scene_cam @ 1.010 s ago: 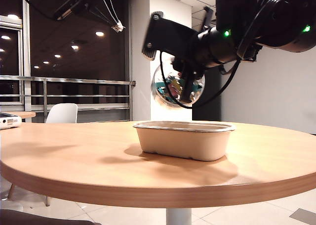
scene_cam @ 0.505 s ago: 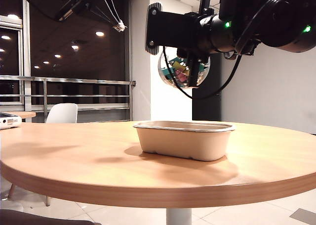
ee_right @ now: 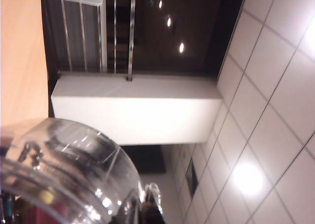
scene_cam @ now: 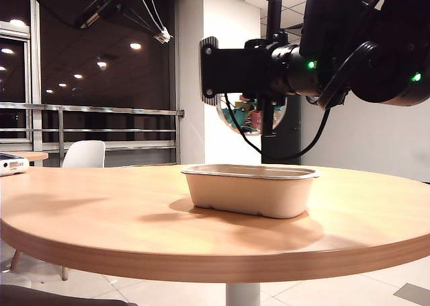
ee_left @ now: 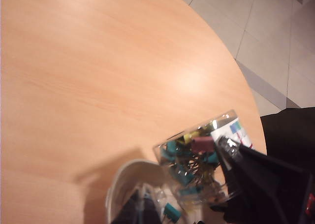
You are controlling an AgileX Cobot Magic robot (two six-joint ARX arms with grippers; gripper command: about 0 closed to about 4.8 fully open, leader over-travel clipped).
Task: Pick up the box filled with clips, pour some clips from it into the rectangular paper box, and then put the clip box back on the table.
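We saw the right gripper (scene_cam: 267, 118) clamped on the jar (scene_cam: 243, 116), above the tray's (scene_cam: 250, 189) right half in the exterior view; its fingers were mostly hidden behind the dark wrist block, but the jar hung from them clear of everything else. Compared with a second before, the wrist had rolled from a downward slant to level, and the jar now sat tucked behind the block, only its lower part showing, where earlier most of its round face was plain. The jar lay tipped on its side, its axis roughly level and one flat end facing the exterior camera; we could not tell from that view which end was the mouth. The clips (ee_left: 192, 157) were heaped inside, teal, yellow and pink, and in the left wrist view a teal one (ee_left: 172, 212) showed over the tray's (ee_left: 120, 182) interior, whether loose or in the jar (ee_left: 197, 160) we could not tell. The tray stood on the table (scene_cam: 101, 205), long axis across the exterior view. The left gripper (scene_cam: 101, 3) was closed, empty as far as we could see, high at the upper left.
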